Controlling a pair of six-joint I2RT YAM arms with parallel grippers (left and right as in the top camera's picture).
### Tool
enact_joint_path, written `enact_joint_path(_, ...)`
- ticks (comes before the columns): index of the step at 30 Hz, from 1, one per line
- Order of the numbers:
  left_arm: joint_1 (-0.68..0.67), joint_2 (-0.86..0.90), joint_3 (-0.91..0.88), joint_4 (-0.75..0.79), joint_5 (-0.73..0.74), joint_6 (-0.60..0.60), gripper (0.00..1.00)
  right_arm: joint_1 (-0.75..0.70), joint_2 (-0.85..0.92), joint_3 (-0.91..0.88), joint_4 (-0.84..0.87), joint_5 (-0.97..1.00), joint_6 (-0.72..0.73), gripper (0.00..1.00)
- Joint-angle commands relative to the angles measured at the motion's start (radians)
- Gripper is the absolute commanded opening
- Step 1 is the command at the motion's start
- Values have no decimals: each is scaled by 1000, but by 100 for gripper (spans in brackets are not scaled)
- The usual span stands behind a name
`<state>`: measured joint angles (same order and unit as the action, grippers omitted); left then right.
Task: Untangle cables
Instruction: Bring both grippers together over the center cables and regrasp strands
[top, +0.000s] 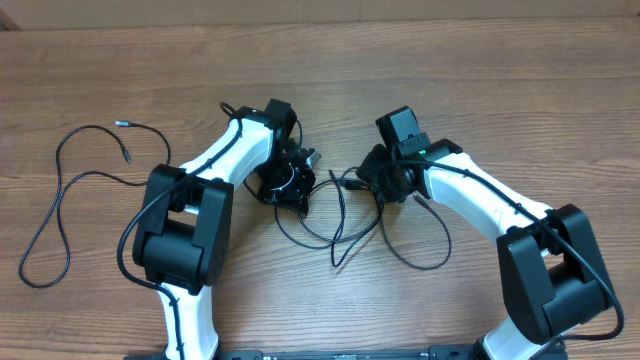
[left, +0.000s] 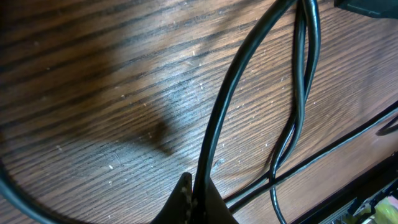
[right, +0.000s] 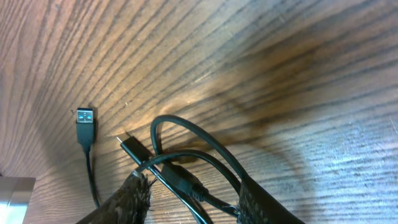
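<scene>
A tangle of thin black cables (top: 338, 222) lies on the wood table between my two grippers. My left gripper (left: 198, 194) is shut on one black cable strand (left: 217, 118), which rises from between its fingertips and curves up to the right. Other strands (left: 298, 106) cross beside it. My right gripper (right: 196, 196) stands open just above the table, its fingers (right: 132, 200) apart, with looped strands (right: 186, 134) and a dark plug (right: 132, 149) lying between them. In the overhead view the left gripper (top: 292, 185) and right gripper (top: 378, 180) sit at either side of the tangle.
A separate thin black cable (top: 62, 185) lies spread in loose curves at the far left of the table. A plug with a metal tip (right: 85, 123) rests left of the right gripper. The white and black arms reach in from the near edge.
</scene>
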<state>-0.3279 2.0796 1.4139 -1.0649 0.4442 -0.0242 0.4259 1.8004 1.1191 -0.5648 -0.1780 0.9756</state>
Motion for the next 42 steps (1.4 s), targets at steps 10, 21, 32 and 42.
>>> enact_joint_path(10, -7, -7, -5, 12, 1, -10, 4, 0, 3, -1, -96, -25, 23, 39)
enact_joint_path(21, -7, -7, -5, 24, -3, -9, 4, -11, 2, 29, -180, -144, -692, 61)
enact_joint_path(32, -8, -7, -5, 45, -3, -10, 4, 25, 2, 73, -200, -94, -1213, 50)
enact_joint_path(42, -8, -7, -5, 45, -3, -10, 4, 66, 2, 73, -101, 103, -1269, 51)
